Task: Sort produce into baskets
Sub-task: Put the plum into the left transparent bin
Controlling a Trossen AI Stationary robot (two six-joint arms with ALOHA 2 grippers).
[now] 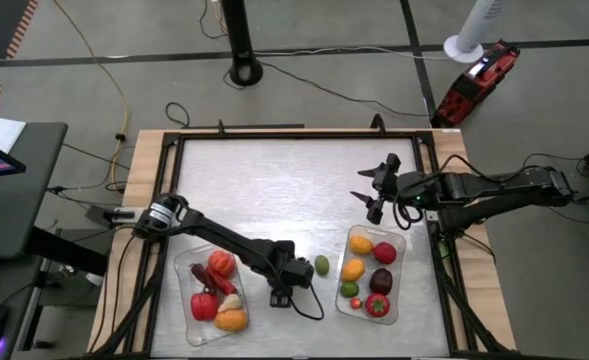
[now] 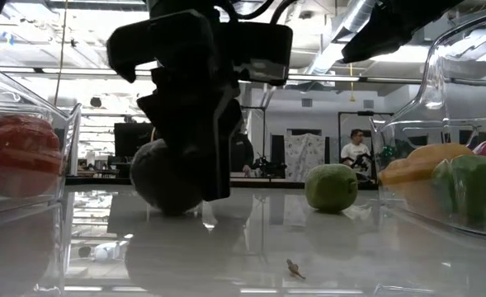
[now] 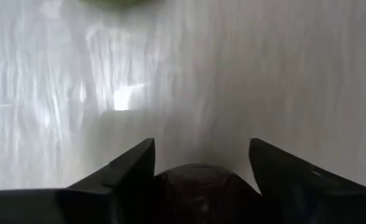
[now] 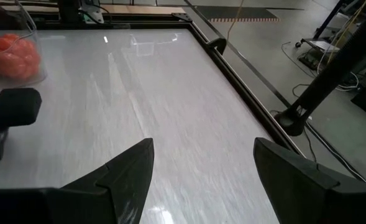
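Note:
My left gripper [image 1: 282, 294] is down at the table between the two clear trays, open, its fingers [image 3: 133, 163] on either side of a dark purple round piece [image 3: 195, 190]. That piece rests on the tabletop in the low view [image 2: 156, 180] and is hidden under the gripper in the high view. A green round piece [image 1: 321, 265] lies on the table just beyond it [image 2: 331, 187]. The left tray [image 1: 182, 300] holds red and orange pieces. The right tray [image 1: 400, 298] holds yellow, orange, green, dark red and red pieces. My right gripper [image 1: 370, 196] is open and empty above the table, beyond the right tray. My left gripper comes at the dark purple piece from above, slanting down, with one finger on each side of it. The piece sits on the table. I cannot tell whether the fingers touch it.
A raised dark frame [image 1: 274, 132] runs around the white tabletop. Bare tabletop [image 1: 274, 190] lies between the trays and the far edge. A small speck [image 2: 294, 267] lies on the table near the front. A person [image 2: 358, 150] sits far off in the room.

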